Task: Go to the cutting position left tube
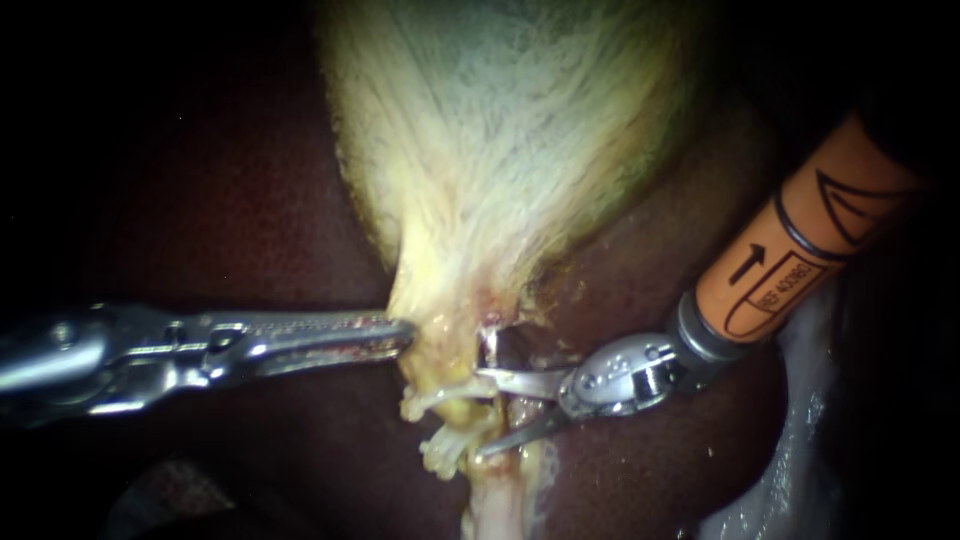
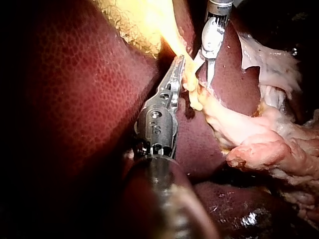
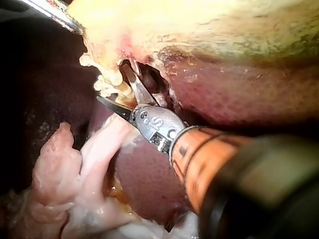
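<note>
Field: liver [image 1: 250, 200] dark red all round, gallbladder [image 1: 500, 130] pale and hanging from the top of the endoscope view, narrowing to a neck at mid-field.

Step in hand, as I judge it: the approach is nearly complete, with the blades at the tube but not yet committed.

Left instrument [image 1: 405, 335]: shaft lies almost level from the left. Its jaws are together on the edge of the gallbladder neck, holding it out to the side.

Right instrument [image 1: 480, 413]: comes in from the upper right, wrist bent toward the neck. Its blades stand apart with a clear gap and grip nothing. One blade sits above and one below the pale clips under the neck.

Tube [image 1: 445, 393]: a yellowish cord running down from the neck through a pale clip, lying at the mouth of the open blades. A second pale clip sits just beneath the first. I cannot tell for certain whether the cord is the left tube.

Next move calls for: a small advance so the cord alone sits deep between the blades, clear of the liver behind.
</note>
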Action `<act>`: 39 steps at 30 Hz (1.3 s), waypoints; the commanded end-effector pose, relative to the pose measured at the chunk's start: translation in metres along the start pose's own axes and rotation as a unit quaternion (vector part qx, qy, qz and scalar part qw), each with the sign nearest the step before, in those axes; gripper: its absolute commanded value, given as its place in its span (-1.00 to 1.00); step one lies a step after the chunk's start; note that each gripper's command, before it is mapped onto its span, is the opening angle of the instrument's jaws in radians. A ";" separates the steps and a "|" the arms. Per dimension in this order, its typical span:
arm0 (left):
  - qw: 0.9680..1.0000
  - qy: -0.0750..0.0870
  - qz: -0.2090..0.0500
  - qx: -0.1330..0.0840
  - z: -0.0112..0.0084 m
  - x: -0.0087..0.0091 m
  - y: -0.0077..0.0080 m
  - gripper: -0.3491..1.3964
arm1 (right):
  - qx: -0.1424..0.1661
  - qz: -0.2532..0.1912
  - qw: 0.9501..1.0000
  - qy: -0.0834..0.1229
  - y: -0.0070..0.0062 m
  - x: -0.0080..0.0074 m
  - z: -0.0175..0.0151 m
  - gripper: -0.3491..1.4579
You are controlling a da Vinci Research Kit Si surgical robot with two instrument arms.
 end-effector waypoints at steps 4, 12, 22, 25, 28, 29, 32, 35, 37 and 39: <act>1.000 0.000 0.000 0.000 0.0006 0.0003 0.0007 -0.75 | 0.030 -0.008 0.999 0.007 -0.0015 0.0001 0.0011 0.97; 1.000 0.000 0.000 0.000 0.0024 0.0011 0.0028 -0.75 | 0.049 -0.005 0.998 0.033 -0.0018 0.0019 0.0024 0.93; 1.000 0.000 0.002 0.006 0.0033 0.0012 0.0011 -0.75 | 0.040 0.050 0.997 0.045 0.0003 0.0015 0.0039 0.92; 1.000 0.000 0.003 0.007 0.0034 0.0012 0.0006 -0.75 | 0.040 0.086 0.994 0.055 0.0003 0.0017 0.0041 0.93; 1.000 0.000 0.003 0.010 0.0036 0.0013 0.0004 -0.75 | 0.044 0.107 0.991 0.062 0.0003 0.0021 0.0045 0.93; 1.000 0.000 0.004 0.010 0.0036 0.0013 0.0004 -0.75 | 0.046 0.110 0.991 0.063 0.0003 0.0022 0.0046 0.93; 1.000 0.000 0.004 0.010 0.0037 0.0013 0.0004 -0.75 | 0.049 0.118 0.990 0.066 0.0003 0.0024 0.0049 0.93; 1.000 0.000 0.004 0.010 0.0037 0.0013 0.0004 -0.75 | 0.052 0.119 0.989 0.066 0.0003 0.0024 0.0049 0.92; 1.000 0.000 0.004 0.010 0.0037 0.0013 0.0004 -0.75 | 0.052 0.119 0.989 0.066 0.0003 0.0024 0.0049 0.92; 1.000 0.000 0.004 0.010 0.0037 0.0013 0.0004 -0.75 | 0.052 0.119 0.989 0.066 0.0003 0.0024 0.0049 0.92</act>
